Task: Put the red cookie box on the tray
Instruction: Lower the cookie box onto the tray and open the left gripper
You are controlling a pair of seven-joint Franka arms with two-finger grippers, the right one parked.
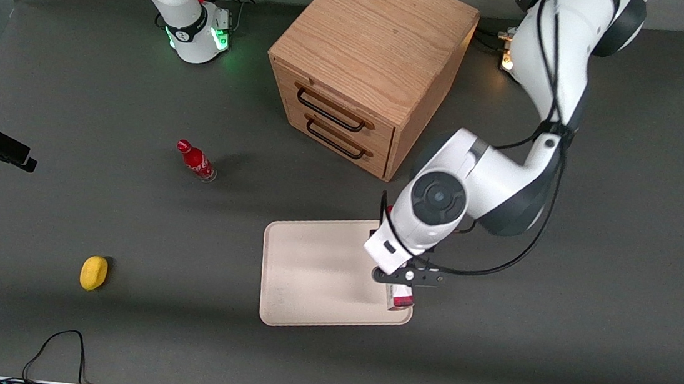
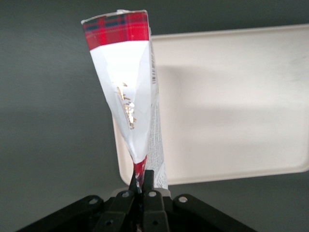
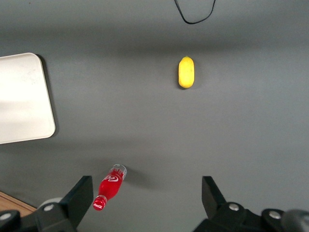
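Black fingertips of the left gripper pinch shut on one narrow end of the long slim red-plaid and white cookie box, which sticks out from the jaws. Front view, centre-right of frame: gripper and box hang over the working-arm-side edge of the flat beige rectangular tray (contact with the tray unclear). Risk: released here, the box may tip over the low rim onto the grey table, since it sits so near the edge.
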